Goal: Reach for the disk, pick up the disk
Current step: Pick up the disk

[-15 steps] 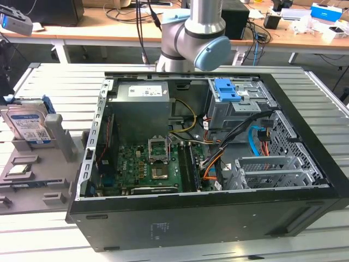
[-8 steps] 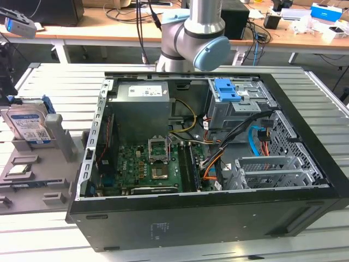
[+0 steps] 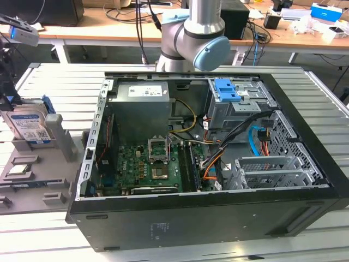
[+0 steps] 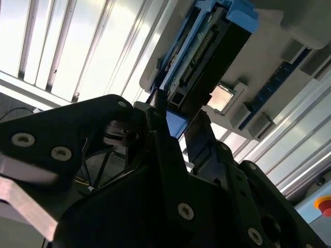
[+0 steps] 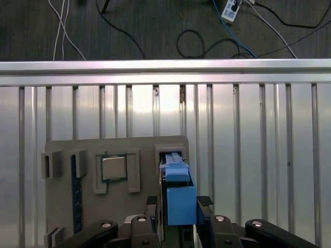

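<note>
The gripper [image 5: 177,204] hangs over the disk [image 5: 180,181] with its jaws apart. In the first wrist view the two dark fingers [image 5: 203,206] stand one on each broad face of the disk, with its blue rail running between them. A sliver of gap shows beside one finger, while the other sits very near the rail (I cannot tell whether it touches). I judge that nothing is gripped yet: the fingers flank the disk rather than clamp it. The disk stands on edge in a slot, so only its narrow upper edge faces the fingers. The long axis of that edge runs straight out from between them, square to the line along which they would close, so the closing stroke crosses its thin dimension (the relation a grip here depends on). The second wrist view agrees: the gripper [image 4: 178,124] has a patch of blue between its tips, and the disk [image 4: 212,46] stretches away beyond them, dark with blue rails. Around the slot is the grey holder [image 5: 139,147]. A small square chip [image 5: 114,168] sits in its own pocket just to one side of the fingers, apart from them. Further out lies the slatted metal table [image 5: 258,155]. In the exterior view the disk [image 3: 28,126] stands upright with its label showing, well apart from the open computer case [image 3: 218,218].
</note>
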Controlling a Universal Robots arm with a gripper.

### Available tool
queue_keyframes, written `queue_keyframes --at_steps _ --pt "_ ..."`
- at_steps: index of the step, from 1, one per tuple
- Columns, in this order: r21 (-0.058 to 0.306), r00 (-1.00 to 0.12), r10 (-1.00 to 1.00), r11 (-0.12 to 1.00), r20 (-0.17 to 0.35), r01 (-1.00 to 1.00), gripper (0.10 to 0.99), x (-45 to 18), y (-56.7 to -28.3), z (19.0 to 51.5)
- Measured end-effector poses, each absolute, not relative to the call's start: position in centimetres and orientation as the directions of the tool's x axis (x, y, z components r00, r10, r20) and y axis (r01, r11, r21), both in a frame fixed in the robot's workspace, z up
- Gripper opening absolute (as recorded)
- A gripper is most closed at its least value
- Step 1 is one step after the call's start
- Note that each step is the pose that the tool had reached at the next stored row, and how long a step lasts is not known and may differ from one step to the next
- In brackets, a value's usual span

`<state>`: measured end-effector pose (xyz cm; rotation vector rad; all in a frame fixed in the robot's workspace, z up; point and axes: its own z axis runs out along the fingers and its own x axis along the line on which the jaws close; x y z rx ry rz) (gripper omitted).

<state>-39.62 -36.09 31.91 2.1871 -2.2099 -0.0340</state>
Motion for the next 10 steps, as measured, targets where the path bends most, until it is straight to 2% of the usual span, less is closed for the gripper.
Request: queue_keyframes --at_steps 10 --pt "0.038 -0.01 -1.0 0.01 0.007 -0.999 0.42 -39.62 -36.09 31.1"
